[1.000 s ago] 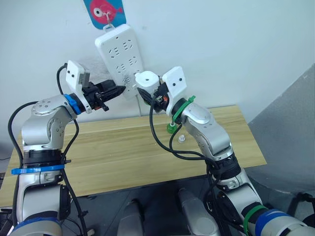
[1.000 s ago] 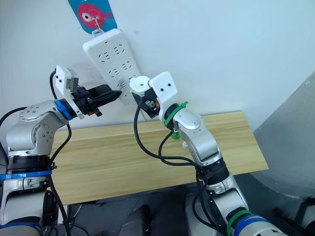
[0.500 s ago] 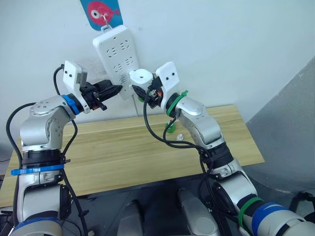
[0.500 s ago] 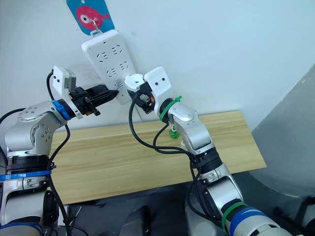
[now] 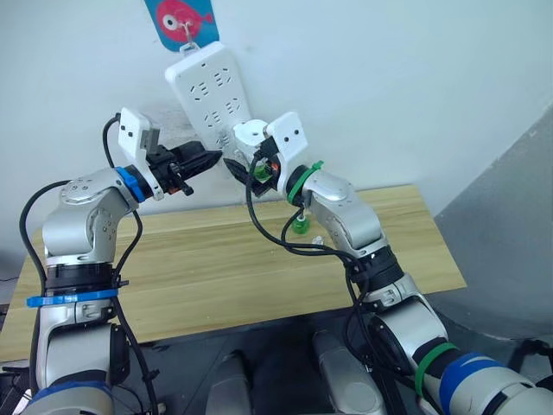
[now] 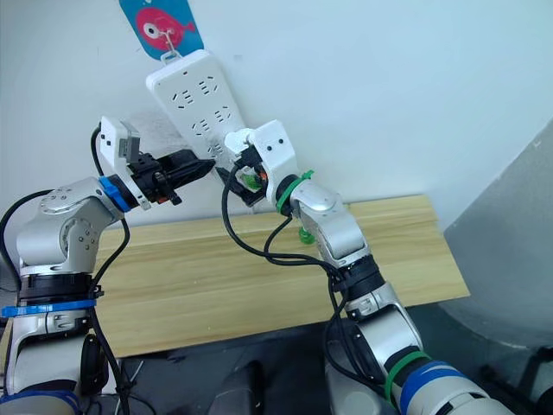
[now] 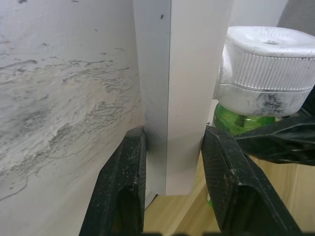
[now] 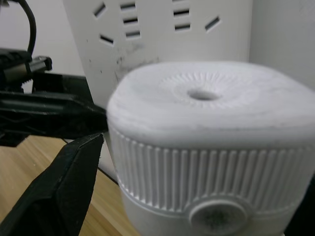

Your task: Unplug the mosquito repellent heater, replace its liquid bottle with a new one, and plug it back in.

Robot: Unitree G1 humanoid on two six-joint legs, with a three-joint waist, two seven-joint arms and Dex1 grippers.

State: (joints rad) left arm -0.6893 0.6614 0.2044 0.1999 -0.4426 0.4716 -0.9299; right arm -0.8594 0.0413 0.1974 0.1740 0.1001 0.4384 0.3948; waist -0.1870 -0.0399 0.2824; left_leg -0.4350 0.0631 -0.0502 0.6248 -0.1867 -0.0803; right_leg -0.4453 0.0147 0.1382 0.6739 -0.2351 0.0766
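Left gripper (image 7: 170, 189) clamped on strip (image 5: 212, 91) edge; right gripper (image 5: 244, 169) releasing heater (image 8: 209, 147) against it.

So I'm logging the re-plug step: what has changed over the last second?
The right gripper has carried the mosquito repellent heater, a green bottle fitted under it, leftward and up against the lower end of the power strip. The left gripper still clamps the strip's lower edge. A green bottle stays on the table.
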